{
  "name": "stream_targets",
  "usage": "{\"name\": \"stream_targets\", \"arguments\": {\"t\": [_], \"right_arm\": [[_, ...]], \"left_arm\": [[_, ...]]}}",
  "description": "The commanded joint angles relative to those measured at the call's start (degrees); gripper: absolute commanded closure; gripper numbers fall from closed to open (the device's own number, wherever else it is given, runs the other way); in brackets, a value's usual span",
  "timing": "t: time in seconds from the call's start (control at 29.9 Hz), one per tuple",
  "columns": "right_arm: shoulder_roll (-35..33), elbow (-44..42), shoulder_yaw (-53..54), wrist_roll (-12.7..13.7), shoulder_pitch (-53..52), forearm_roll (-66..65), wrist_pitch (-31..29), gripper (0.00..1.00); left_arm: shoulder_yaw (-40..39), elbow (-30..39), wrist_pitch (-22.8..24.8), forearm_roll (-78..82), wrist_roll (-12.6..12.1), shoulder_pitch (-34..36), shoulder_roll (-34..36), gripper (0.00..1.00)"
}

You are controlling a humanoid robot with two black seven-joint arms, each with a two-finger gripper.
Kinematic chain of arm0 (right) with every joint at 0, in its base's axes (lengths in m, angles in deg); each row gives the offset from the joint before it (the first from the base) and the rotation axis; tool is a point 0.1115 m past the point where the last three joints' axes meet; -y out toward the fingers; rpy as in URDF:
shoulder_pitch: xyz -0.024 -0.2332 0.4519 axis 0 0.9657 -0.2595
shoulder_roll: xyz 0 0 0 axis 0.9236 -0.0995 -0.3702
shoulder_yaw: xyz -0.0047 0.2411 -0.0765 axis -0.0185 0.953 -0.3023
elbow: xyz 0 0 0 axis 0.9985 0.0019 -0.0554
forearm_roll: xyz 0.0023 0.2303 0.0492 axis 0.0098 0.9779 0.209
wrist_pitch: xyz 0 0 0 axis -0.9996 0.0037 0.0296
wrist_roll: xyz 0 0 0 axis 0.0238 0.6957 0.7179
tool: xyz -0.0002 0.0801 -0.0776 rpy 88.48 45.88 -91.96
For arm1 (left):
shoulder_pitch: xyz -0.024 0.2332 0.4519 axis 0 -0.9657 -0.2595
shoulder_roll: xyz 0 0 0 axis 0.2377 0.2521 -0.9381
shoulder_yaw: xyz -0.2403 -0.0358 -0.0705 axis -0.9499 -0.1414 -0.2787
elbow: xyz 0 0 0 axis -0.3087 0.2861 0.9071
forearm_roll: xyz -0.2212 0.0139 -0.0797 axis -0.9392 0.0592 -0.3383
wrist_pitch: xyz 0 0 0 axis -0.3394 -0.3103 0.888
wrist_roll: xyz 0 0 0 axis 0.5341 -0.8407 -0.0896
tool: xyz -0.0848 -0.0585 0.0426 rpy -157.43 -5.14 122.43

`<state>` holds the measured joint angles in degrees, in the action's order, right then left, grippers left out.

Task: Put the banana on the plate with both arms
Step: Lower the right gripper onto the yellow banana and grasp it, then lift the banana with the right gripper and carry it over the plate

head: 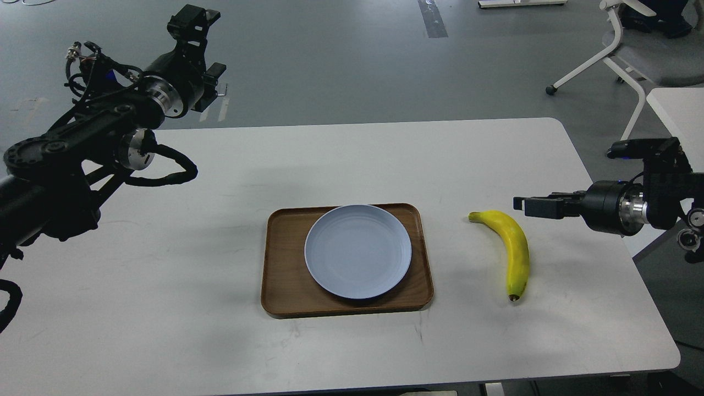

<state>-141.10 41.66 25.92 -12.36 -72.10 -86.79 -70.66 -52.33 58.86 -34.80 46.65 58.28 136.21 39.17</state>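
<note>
The yellow banana [517,250] lies on the white table to the right of the tray, dark tip toward me. The pale blue-grey plate [358,251] sits empty on a brown wooden tray [281,286]. My left gripper [216,42] is raised high above the table's far left corner, far from the plate, with its fingers spread and nothing in them. My right gripper [521,204] is low, pointing left, just right of the banana's stem end and apart from it. I see it edge-on, so its fingers cannot be told apart.
The white table [165,308] has rounded corners and its right edge runs close to my right arm. A white office chair [632,49] and the corner of another white table [679,110] stand at the back right.
</note>
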Motion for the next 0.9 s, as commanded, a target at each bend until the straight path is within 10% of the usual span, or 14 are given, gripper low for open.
{"name": "stream_targets", "arguments": {"t": [0.0,0.87], "right_arm": [[-0.01,-0.08,-3.66,-0.08,0.69,-2.05,1.93,0.08],[6.22,-4.30,-5.69,0.01,2.89,0.50,5.10,0.13]], "left_arm": [[-1.10,0.45,0.94,-0.46,-0.26,-1.34,1.88,0.02],[-1.10,4.67,0.15,0.25,2.55,-6.17,3.91,0.02]]}}
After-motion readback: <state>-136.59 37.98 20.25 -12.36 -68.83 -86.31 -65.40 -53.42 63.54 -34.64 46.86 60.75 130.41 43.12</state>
